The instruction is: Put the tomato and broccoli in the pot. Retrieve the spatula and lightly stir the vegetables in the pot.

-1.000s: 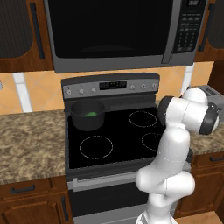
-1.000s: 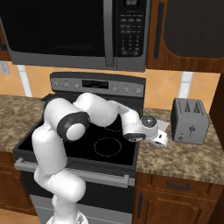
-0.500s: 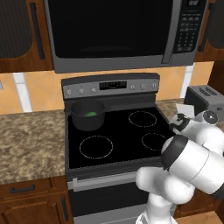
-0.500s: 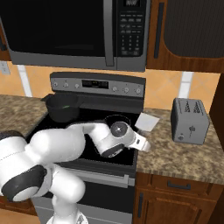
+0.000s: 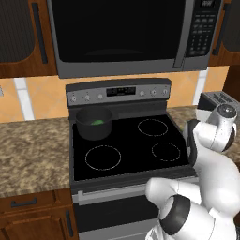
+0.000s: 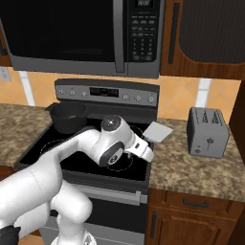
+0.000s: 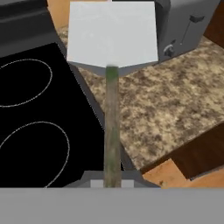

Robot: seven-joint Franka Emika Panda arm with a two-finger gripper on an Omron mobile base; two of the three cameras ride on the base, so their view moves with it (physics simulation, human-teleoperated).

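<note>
Hand view shows one spatula (image 7: pixel 112 65), its stick pinched tight in the claw (image 7: pixel 112 183) and its flat white blade sticking out ahead. One toaster (image 7: pixel 186 22) sits past it. One pot (image 5: pixel 94 123), far off, holds green broccoli (image 5: pixel 97 122).

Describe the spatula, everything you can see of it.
The spatula has a flat, pale grey, squarish blade and a long, thin, greenish-brown handle that looks like wood. In the hand view the handle runs straight up from the shut gripper, which holds its lower end. The blade is lifted off the surfaces, hanging over the speckled counter near the toaster, beside the stove's right edge. In the right base view the blade tilts.
</note>
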